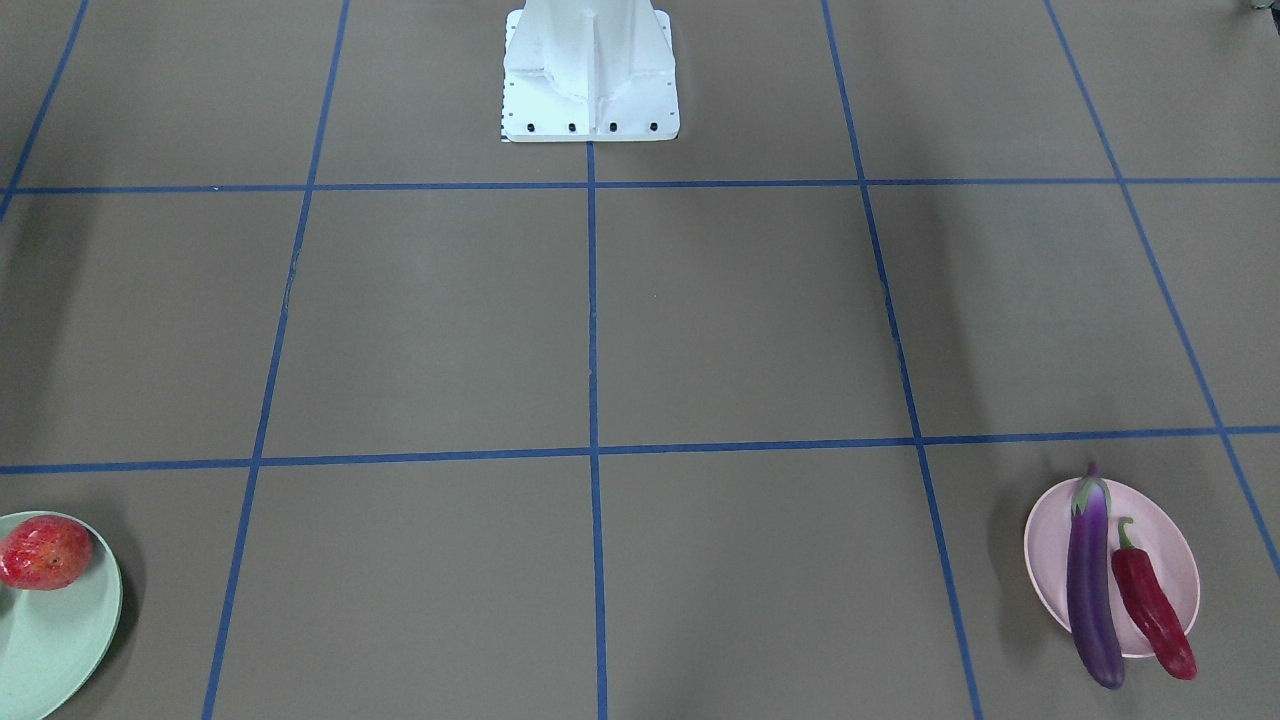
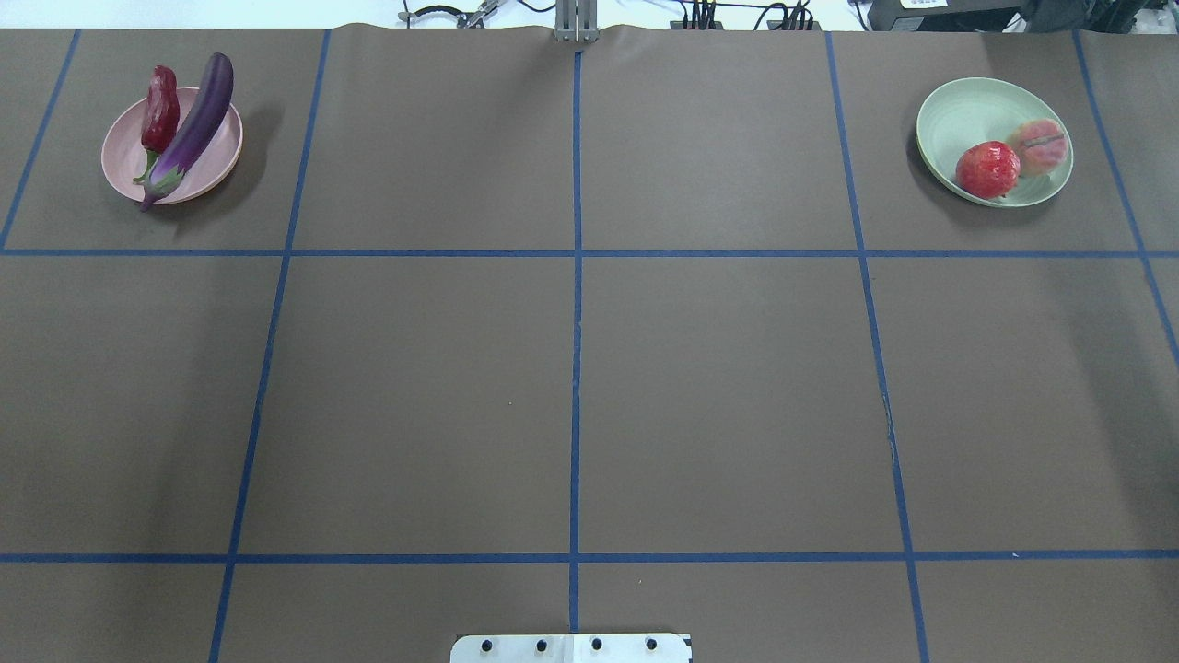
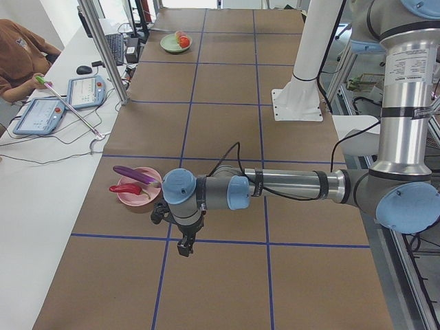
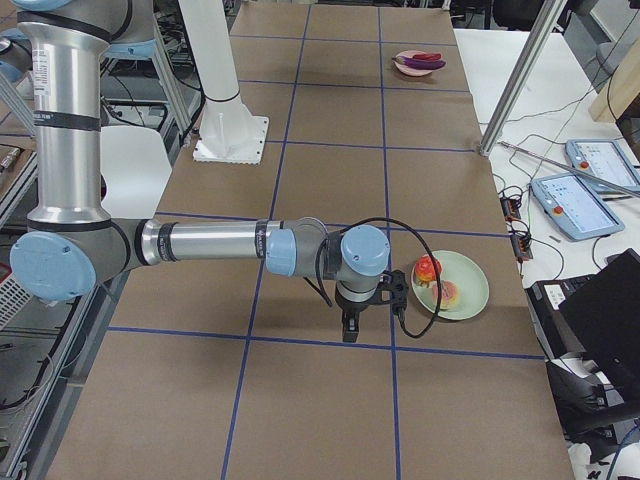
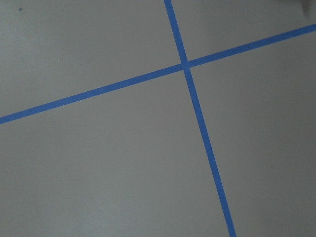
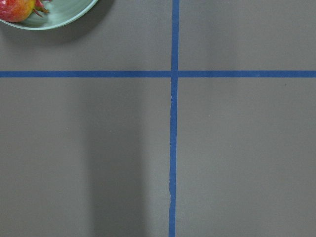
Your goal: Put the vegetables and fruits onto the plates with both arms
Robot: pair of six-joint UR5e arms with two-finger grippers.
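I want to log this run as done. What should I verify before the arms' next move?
1. Eggplant and chili pepper on pink plate: ok, though both overhang its rim.
2. Red-orange fruit and peach-like fruit on green plate: ok.
3. Left hand open or shut: cannot tell.
4. Right hand open or shut: cannot tell.
5. Both hands apart from the plates: ok.

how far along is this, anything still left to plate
Done: the eggplant and chili pepper lie on the pink plate; the red-orange fruit and peach-like fruit sit on the green plate. In hand: nothing; the left gripper and right gripper hang over the table near the plates, open or shut unclear. Left: no item shows off a plate, so the job looks finished.
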